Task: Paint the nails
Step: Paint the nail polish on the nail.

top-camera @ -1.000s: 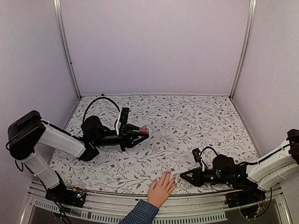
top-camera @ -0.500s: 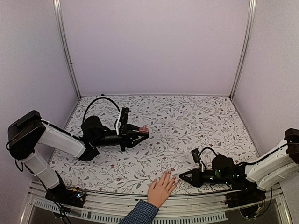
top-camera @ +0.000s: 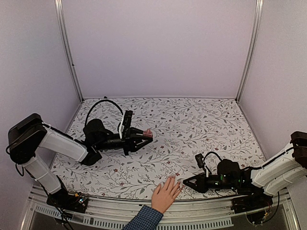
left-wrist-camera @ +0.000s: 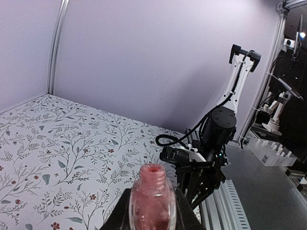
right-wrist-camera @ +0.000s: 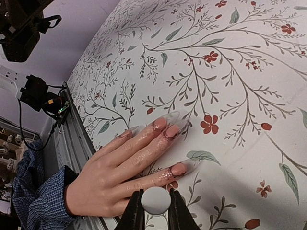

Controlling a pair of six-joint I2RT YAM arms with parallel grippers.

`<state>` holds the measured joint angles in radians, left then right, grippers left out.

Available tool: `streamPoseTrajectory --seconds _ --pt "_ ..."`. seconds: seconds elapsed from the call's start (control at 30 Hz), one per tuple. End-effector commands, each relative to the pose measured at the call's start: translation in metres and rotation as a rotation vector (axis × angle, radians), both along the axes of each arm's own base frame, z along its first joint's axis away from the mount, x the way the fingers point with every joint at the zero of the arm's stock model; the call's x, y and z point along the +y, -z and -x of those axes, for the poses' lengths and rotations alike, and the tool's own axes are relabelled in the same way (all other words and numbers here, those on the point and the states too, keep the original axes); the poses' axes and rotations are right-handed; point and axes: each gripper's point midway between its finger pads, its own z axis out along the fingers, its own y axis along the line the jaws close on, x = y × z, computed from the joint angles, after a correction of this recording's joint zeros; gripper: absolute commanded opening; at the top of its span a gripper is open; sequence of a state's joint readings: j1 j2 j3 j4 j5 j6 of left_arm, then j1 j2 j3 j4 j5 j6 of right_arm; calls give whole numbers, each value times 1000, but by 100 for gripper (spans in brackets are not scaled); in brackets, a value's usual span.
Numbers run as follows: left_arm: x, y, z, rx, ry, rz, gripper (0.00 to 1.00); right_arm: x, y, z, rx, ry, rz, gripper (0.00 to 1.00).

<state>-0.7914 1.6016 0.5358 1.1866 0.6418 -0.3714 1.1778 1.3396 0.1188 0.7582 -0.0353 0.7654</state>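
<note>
A light-skinned hand point(right-wrist-camera: 115, 177) with a blue checked cuff point(top-camera: 144, 218) lies flat at the table's near edge. Its nails point(right-wrist-camera: 178, 168) are long and clear, with pink polish smeared round their bases. My right gripper point(right-wrist-camera: 156, 201) is shut on a round white cap point(right-wrist-camera: 156, 200), seen end-on just above the nearest finger; any brush under it is hidden. In the top view the right gripper point(top-camera: 185, 182) sits just right of the fingertips point(top-camera: 173, 181). My left gripper point(left-wrist-camera: 152, 208) is shut on an uncapped pink bottle point(left-wrist-camera: 152, 199), held upright over the left-middle of the table point(top-camera: 146, 132).
The floral tablecloth point(top-camera: 192, 129) covers the table, with lilac walls on three sides. A metal rail point(top-camera: 120, 203) runs along the near edge under the wrist. In the left wrist view the right arm point(left-wrist-camera: 211, 143) stands beyond the bottle.
My right gripper has crept a little left toward the fingertips. The left arm, the bottle and the hand have stayed put.
</note>
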Motion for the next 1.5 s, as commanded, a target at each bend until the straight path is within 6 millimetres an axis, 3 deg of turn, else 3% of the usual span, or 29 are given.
streamPoseTrajectory --seconds 0.0,1.47 --pt "4 -4 -4 -16 -11 19 0 8 -7 -1 -18 -10 -22 0" --pt "5 -2 -3 -8 -10 23 0 6 4 -10 3 49 34 0"
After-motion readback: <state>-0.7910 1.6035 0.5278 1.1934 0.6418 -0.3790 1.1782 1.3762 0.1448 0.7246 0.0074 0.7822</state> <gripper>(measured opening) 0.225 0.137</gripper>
